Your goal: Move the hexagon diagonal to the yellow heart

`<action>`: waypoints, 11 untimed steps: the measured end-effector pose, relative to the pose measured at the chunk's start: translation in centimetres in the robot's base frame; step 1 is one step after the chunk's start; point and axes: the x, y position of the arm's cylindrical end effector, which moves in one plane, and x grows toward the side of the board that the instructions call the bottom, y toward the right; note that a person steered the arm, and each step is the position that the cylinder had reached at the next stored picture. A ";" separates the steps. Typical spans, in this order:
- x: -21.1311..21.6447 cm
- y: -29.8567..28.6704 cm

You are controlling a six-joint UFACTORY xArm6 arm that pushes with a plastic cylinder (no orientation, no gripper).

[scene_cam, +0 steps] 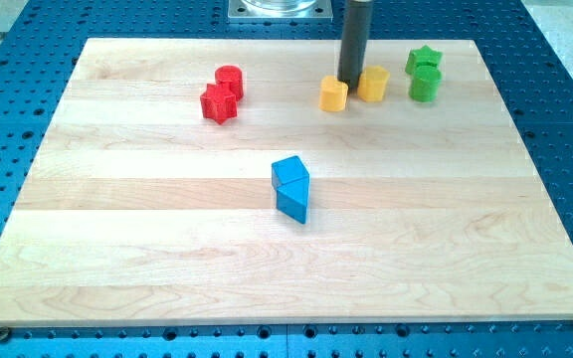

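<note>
Two yellow blocks sit near the view's top, right of centre. The right one has flat sides and looks like the hexagon. The left one is rounder and looks like the heart. My dark rod comes down between them, and my tip stands in the narrow gap, touching or nearly touching both. The rod hides part of the hexagon's left edge.
A green star and a green cylinder stand just right of the hexagon. A red cylinder and a red star are at the top left. A blue cube touches a blue triangle mid-board.
</note>
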 end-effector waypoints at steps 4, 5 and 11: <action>-4.2 1.8; -4.1 1.9; 7.4 2.2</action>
